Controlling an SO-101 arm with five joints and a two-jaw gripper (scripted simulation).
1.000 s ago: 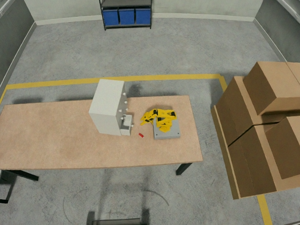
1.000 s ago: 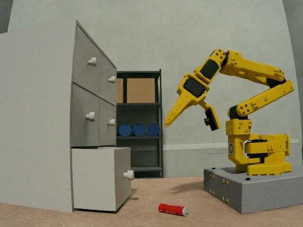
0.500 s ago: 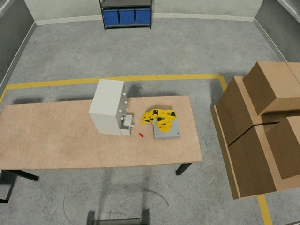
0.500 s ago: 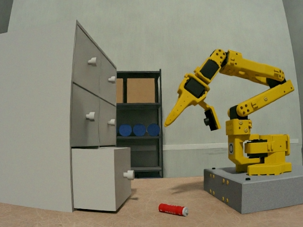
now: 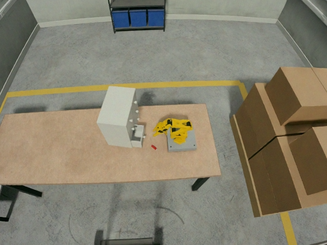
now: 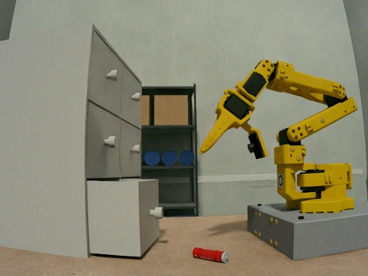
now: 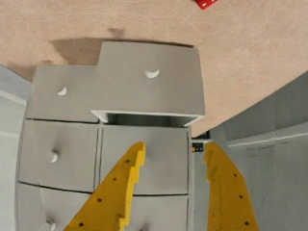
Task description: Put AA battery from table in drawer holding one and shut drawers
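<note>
Red cylindrical AA batt. (image 5: pixel 154 147) (image 6: pixel 210 255) (image 7: pixel 207 3) on table nr white plastic open bottom drawer (image 5: pixel 137 143) (image 6: pixel 114 218) (image 7: pixel 150 79), prob. light, stiff, may roll, so grip mid-body; yellow gripper (image 5: pixel 154 132) (image 6: pixel 202 153) (image 7: pixel 174 146) fingers part-spread, empty.

"Spot any change over this last second?"
"No, I can't make out any difference from here."
"Me neither. It all looks just as it did a moment ago."
</note>
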